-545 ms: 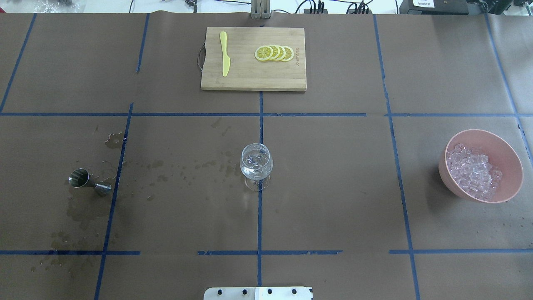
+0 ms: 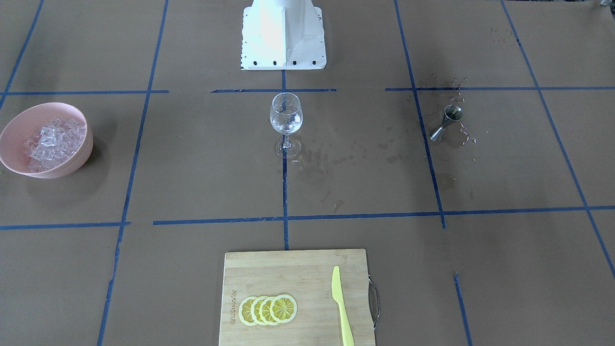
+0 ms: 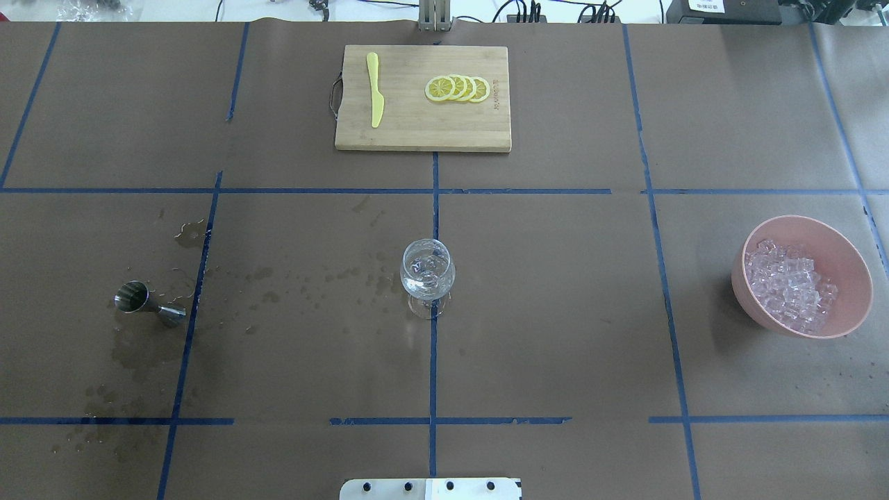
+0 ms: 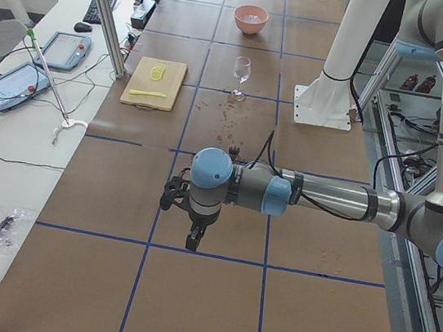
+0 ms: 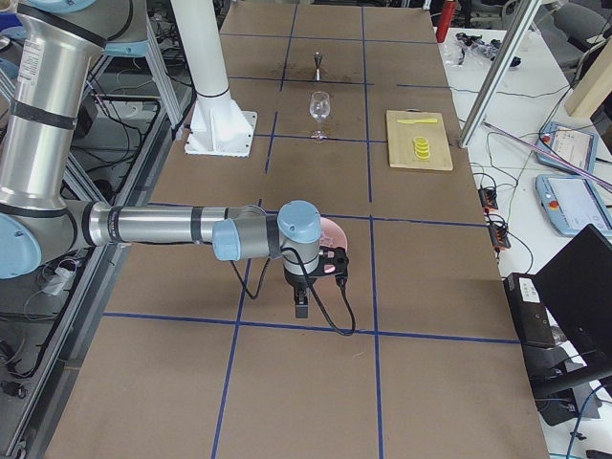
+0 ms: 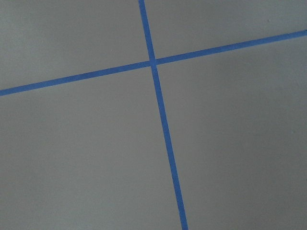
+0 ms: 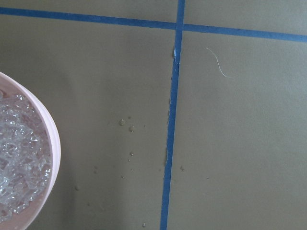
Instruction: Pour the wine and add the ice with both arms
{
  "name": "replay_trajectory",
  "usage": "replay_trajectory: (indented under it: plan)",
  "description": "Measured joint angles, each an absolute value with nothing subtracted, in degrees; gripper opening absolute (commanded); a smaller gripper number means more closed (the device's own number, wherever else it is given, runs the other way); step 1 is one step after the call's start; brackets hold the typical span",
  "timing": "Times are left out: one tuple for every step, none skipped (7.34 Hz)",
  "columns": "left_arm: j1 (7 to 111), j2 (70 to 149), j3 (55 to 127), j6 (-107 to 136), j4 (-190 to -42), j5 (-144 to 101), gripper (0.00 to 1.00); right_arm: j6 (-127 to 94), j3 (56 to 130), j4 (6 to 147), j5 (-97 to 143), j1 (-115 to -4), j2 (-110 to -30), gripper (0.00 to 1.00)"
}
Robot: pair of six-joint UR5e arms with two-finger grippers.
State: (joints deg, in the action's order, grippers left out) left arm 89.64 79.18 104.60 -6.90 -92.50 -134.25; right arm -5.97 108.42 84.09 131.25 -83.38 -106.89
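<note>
A clear wine glass [image 3: 428,274] stands upright at the table's middle with a little clear liquid in it; it also shows in the front view [image 2: 286,115]. The ice [image 3: 788,285] is heaped in a pink bowl [image 3: 851,278] at the right. The right wrist view shows the bowl's rim [image 7: 52,143] and the ice [image 7: 19,158] at its left edge. The left gripper [image 4: 192,243] hangs over bare table far left of the glass, seen only in the left side view. The right gripper [image 5: 300,308] hangs just beyond the bowl, seen in the right side view and at the top edge of the left side view. I cannot tell whether either is open or shut.
A steel jigger [image 3: 142,301] stands left of the glass among wet spill marks. A wooden cutting board [image 3: 422,132] at the far middle holds lemon slices [image 3: 458,89] and a yellow knife [image 3: 375,90]. The white robot pedestal [image 2: 283,33] stands at the near edge.
</note>
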Motion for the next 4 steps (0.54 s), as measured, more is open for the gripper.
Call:
replay_trajectory:
  plan:
    - [89.55, 79.31, 104.76, -6.99, -92.82, -134.15, 1.00, -6.10, 108.89, 84.04, 132.23, -83.35, -106.59, 1.00]
    - [89.53, 79.37, 105.01, -7.21, -94.10, -134.31, 1.00, -6.41, 109.27, 83.87, 133.50, -83.34, -105.87, 1.00]
    - [89.52, 79.39, 104.95, -7.42, -97.05, -134.55, 1.00, -6.62, 109.79, 83.49, 134.17, -83.33, -105.06, 1.00]
    - [89.50, 79.55, 104.43, -7.37, -101.84, -134.74, 1.00, -6.78, 110.48, 82.85, 134.40, -83.32, -104.29, 1.00]
